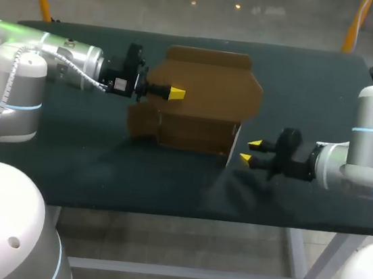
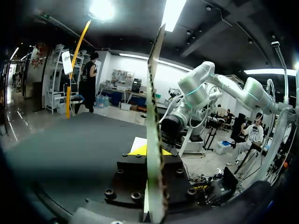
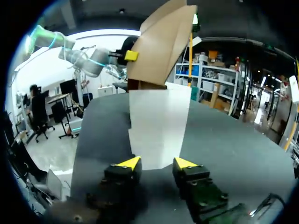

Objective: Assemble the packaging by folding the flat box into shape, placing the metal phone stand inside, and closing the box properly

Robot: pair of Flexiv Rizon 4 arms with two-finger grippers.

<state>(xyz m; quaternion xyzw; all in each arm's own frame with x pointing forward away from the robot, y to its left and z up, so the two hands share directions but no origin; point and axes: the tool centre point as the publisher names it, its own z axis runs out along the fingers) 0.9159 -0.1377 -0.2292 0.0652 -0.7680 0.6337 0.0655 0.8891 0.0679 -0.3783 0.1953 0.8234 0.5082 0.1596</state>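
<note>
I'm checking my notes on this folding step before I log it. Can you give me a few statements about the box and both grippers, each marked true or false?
1. The left gripper is clamped on a panel of the cardboard box. True.
2. The right gripper is shut on the box. False: its fingers stand open, with the box's white flap just ahead of them.
3. The box lies wholly flat on the table. False: it is partly folded up, with a brown panel raised off the table.
4. The right gripper is at the box's right end. True.
</note>
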